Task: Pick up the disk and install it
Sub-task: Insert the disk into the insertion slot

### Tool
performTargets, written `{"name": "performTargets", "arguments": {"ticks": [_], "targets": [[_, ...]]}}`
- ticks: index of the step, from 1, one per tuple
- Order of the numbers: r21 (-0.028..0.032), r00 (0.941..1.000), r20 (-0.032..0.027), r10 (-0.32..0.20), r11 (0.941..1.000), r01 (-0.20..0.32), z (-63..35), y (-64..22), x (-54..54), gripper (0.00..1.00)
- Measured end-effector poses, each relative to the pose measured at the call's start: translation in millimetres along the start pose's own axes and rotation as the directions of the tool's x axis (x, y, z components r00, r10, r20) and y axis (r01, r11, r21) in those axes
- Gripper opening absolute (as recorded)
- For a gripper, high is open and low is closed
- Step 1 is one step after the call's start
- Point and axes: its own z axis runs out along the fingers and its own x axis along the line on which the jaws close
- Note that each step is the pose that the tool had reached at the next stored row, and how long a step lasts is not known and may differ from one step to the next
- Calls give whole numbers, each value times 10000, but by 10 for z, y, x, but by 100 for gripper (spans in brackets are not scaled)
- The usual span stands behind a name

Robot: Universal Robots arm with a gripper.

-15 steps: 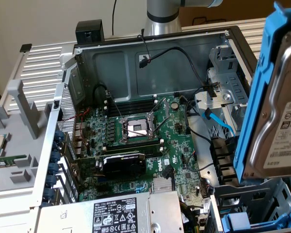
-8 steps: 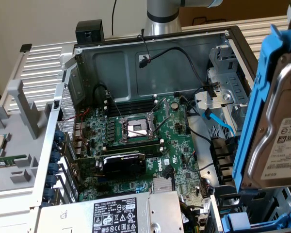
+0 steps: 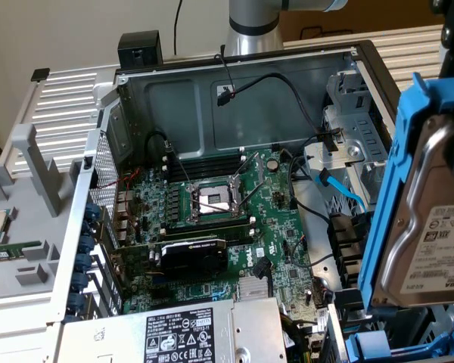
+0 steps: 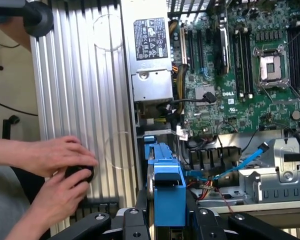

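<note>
The disk (image 3: pixel 431 227) is a silver drive with a white label, clipped in a bright blue plastic frame (image 3: pixel 393 189). It hangs tilted in the air at the exterior view's right, above the open computer case's drive bays. In the wrist view I see the disk (image 4: pixel 167 190) edge-on, and my gripper (image 4: pixel 167 217) is shut on it, with black fingers (image 4: pixel 137 220) pressed against both sides of the blue frame.
The open case holds a green motherboard (image 3: pixel 212 204), a silver power-supply box (image 3: pixel 189 333), a metal drive cage (image 3: pixel 348 144) and a loose blue cable (image 3: pixel 340 189). Another blue tray (image 3: pixel 393 348) sits below the disk. A person's hands (image 4: pixel 55 170) hold a black knob on the ribbed silver panel (image 4: pixel 80 90).
</note>
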Motion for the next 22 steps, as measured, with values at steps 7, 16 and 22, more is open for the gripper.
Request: {"name": "performTargets", "arguments": {"ticks": [7,16,22], "targets": [[-12,10000,-4,42,10000,-42,126,3,-8,37],[-132,10000,-16,90,9999,-90,227,18,-88,37],[-199,10000,-25,93,9998,-94,251,21,-121,37]]}}
